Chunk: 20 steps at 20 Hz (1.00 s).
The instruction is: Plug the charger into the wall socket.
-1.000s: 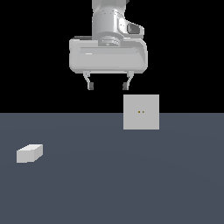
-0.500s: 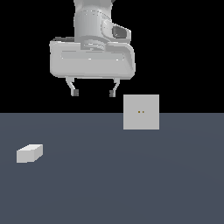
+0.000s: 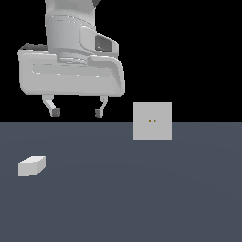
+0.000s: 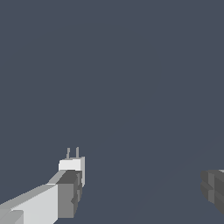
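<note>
Only the wrist view shows two prongs on the charger (image 4: 72,165), while ext. view shows the gripper (image 3: 77,113) released, fingers wide, pointing down, high above the floor (image 3: 142,198) between charger (image 3: 32,166) & upright wall socket (image 3: 152,121).

gripper (image 3: 77,113) | shifted toward exterior view's left, nearer camera | empty

Raised arm, jaws wide apart
</note>
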{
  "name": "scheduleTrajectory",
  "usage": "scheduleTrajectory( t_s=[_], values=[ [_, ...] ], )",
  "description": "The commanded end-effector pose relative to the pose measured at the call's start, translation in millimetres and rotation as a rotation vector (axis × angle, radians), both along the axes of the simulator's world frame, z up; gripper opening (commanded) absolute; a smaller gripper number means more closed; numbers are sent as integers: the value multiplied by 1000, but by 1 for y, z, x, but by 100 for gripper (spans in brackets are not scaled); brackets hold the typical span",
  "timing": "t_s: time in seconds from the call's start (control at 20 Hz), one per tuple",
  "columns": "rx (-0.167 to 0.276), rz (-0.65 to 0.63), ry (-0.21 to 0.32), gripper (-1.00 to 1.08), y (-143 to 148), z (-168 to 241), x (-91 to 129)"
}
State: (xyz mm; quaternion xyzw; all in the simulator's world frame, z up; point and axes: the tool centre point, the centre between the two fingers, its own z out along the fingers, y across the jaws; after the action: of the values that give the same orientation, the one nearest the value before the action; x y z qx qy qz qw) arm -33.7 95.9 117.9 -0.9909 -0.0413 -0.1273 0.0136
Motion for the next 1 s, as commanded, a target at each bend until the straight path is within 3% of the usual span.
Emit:
scheduleTrajectory(
  t_s=[0.0, 0.5, 0.95],
  values=[
    [3, 12, -28, 100, 13, -8, -5],
    [7, 50, -125, 100, 55, -37, -19],
    [5, 67, -172, 100, 75, -52, -24]
  ],
)
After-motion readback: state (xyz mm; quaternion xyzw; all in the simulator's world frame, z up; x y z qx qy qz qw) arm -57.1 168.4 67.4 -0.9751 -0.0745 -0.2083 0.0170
